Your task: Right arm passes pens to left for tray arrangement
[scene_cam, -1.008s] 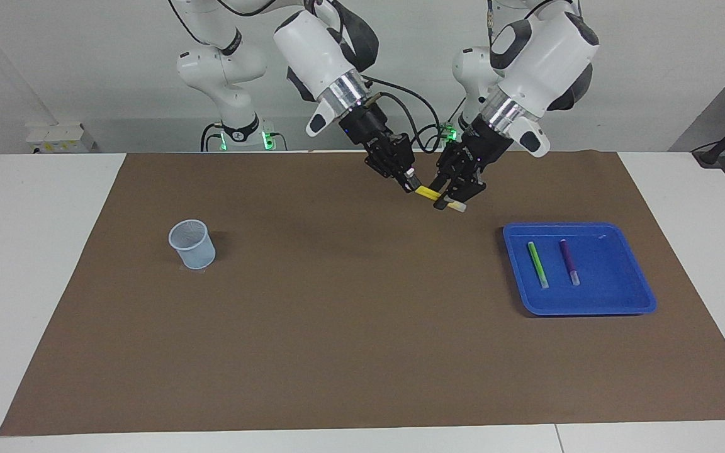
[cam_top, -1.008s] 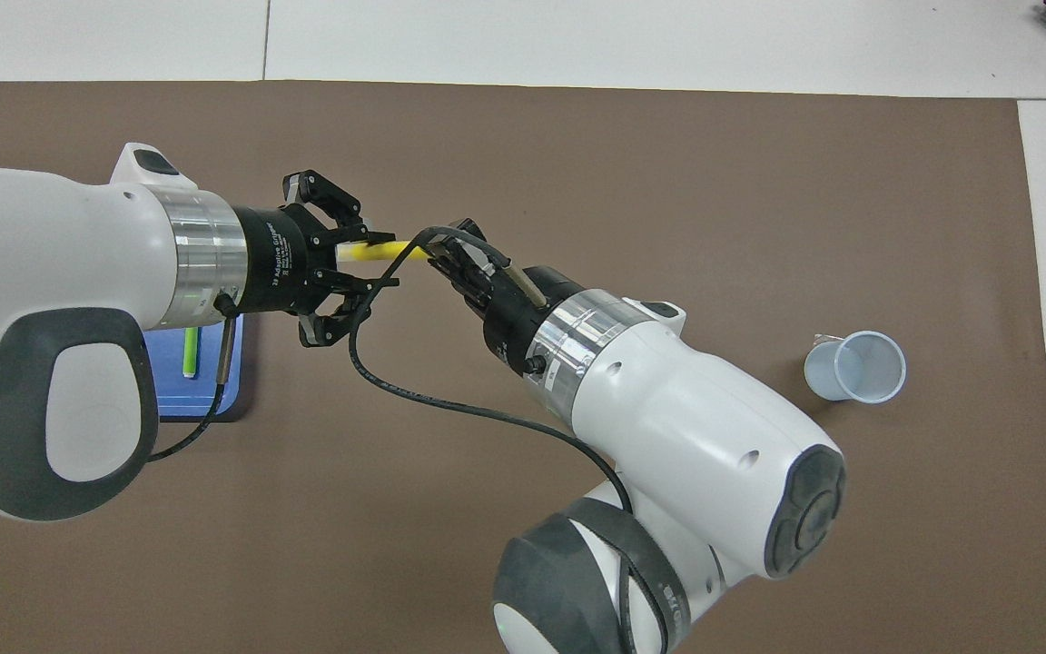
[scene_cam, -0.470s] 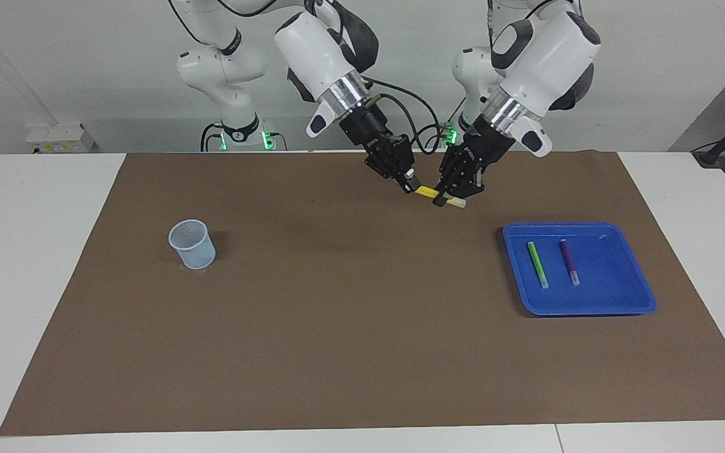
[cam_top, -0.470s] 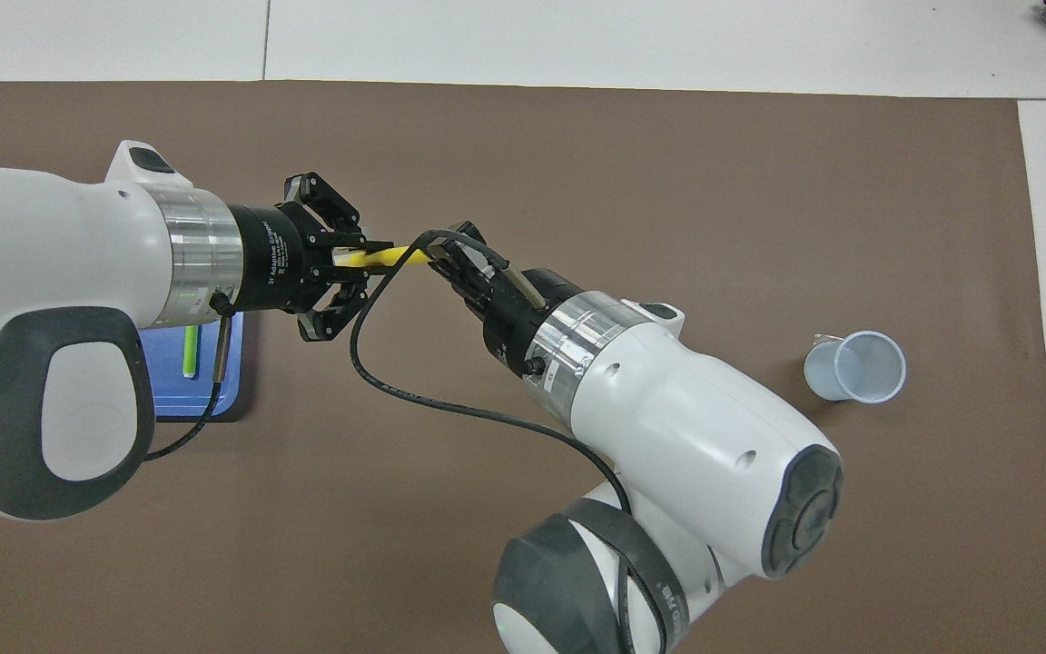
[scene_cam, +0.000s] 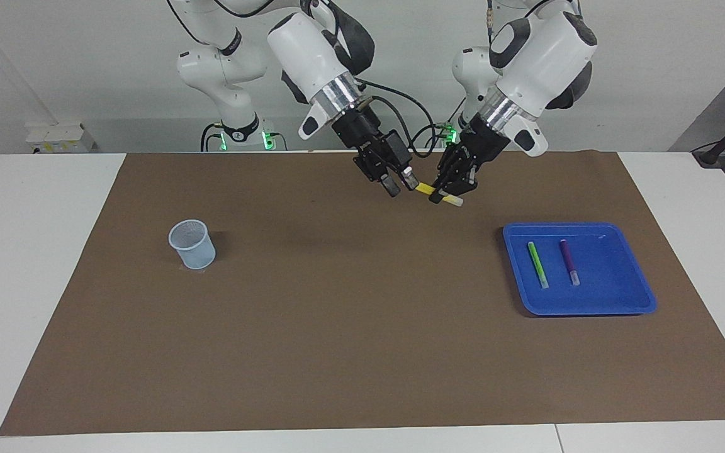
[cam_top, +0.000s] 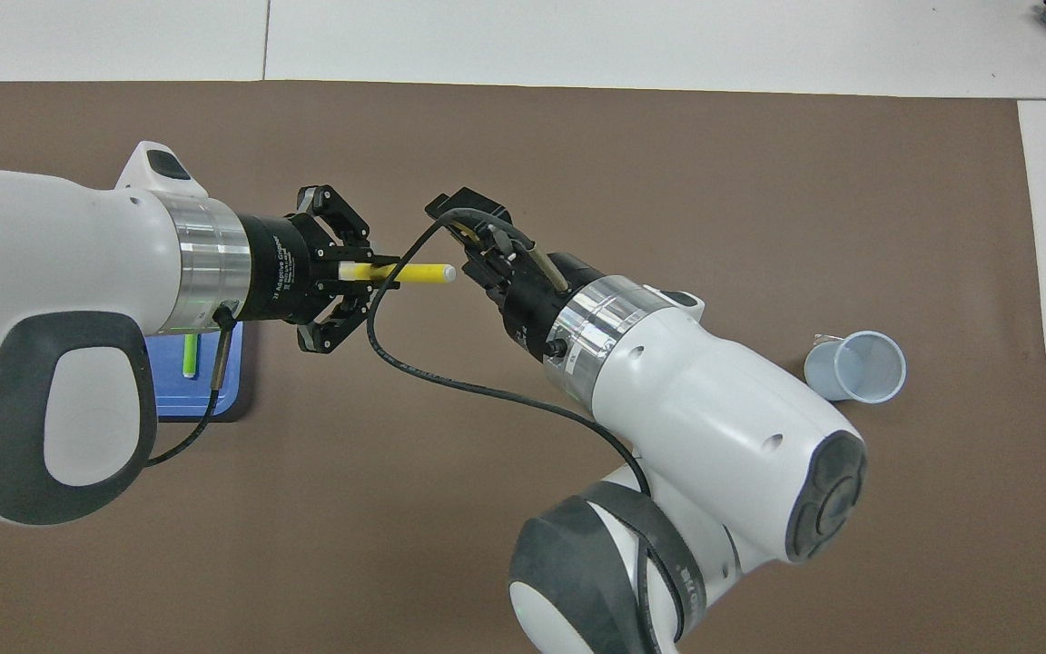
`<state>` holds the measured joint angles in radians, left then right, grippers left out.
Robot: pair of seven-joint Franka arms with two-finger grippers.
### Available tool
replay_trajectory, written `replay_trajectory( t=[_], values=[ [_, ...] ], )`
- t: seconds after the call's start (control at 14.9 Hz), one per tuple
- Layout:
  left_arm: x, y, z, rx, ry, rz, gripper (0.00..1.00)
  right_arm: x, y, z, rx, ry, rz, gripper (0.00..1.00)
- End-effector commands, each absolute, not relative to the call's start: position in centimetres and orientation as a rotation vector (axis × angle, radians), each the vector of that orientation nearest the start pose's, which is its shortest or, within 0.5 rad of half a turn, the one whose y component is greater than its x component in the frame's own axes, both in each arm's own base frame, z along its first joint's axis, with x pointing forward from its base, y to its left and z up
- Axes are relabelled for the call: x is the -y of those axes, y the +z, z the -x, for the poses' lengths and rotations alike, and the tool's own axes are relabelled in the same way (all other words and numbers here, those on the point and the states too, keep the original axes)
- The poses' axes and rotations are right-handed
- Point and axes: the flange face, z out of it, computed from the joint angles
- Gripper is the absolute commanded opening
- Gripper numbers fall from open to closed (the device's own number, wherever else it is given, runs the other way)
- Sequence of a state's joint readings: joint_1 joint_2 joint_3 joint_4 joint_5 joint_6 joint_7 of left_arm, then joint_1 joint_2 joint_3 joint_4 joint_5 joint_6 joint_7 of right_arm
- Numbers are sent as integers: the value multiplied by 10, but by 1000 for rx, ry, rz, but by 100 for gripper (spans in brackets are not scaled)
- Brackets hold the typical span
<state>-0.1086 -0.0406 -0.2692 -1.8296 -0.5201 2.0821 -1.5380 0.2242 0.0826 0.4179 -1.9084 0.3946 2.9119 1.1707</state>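
Observation:
The yellow pen (scene_cam: 426, 189) hangs level above the brown mat, and my left gripper (scene_cam: 445, 194) is shut on it near its pale end. The overhead view has the yellow pen (cam_top: 412, 272) sticking out of the left gripper (cam_top: 352, 272) toward my right gripper (cam_top: 471, 238). That right gripper (scene_cam: 400, 184) is open, a short gap away from the pen's free tip. The blue tray (scene_cam: 611, 277) sits toward the left arm's end of the table. A green pen (scene_cam: 537, 264) and a purple pen (scene_cam: 568, 261) lie side by side in it. My left arm hides most of the tray (cam_top: 173, 400) from overhead.
A small translucent pale-blue cup (scene_cam: 192, 244) stands upright on the mat toward the right arm's end, also visible overhead as the cup (cam_top: 854, 366). A black cable (cam_top: 414, 386) loops from the right wrist over the pen. White table borders the brown mat (scene_cam: 337, 327).
My right gripper has opened, let go of the yellow pen and drawn back from it. The left gripper has closed on the pen and now holds it alone.

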Motion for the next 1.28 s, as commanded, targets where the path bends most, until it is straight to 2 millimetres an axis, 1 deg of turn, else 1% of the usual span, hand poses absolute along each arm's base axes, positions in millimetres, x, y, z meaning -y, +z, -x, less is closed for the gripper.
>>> replay_trajectory(
  t=[0.0, 0.13, 0.27, 0.34, 0.54, 0.67, 0.81, 0.94, 1.01, 1.14, 1.21],
  values=[
    [218, 576, -518, -1493, -291, -2192, 0, -337, 570, -532, -934, -402, 2031, 100],
    [209, 574, -513, -1335, -285, -2330, 0, -317, 567, -545, -878, -427, 2114, 100],
    [188, 569, -511, -1168, -242, -2516, 0, -300, 567, -556, -820, -404, 2215, 100],
    [179, 567, -508, -1045, -246, -2599, 0, -294, 565, -558, -771, -393, 2270, 100],
    [119, 562, -507, -728, -265, -2779, 0, -262, 557, -569, -700, -383, 2373, 100],
    [80, 557, -507, -548, -271, -2881, 0, -241, 553, -576, -656, -377, 2429, 100],
    [51, 555, -505, -382, -276, -2971, 0, -222, 548, -579, -603, -338, 2496, 100],
    [27, 552, -504, -216, -274, -3042, 0, -203, 544, -579, -544, -307, 2571, 100],
    [14, 551, -503, -138, -276, -3072, 0, -194, 545, -577, -517, -295, 2610, 100],
    [-8, 546, -506, 45, -286, -3119, 0, -181, 540, -572, -463, -233, 2702, 100],
    [-22, 543, -508, 120, -288, -3135, 0, -172, 542, -569, -449, -215, 2741, 100]
  ],
)
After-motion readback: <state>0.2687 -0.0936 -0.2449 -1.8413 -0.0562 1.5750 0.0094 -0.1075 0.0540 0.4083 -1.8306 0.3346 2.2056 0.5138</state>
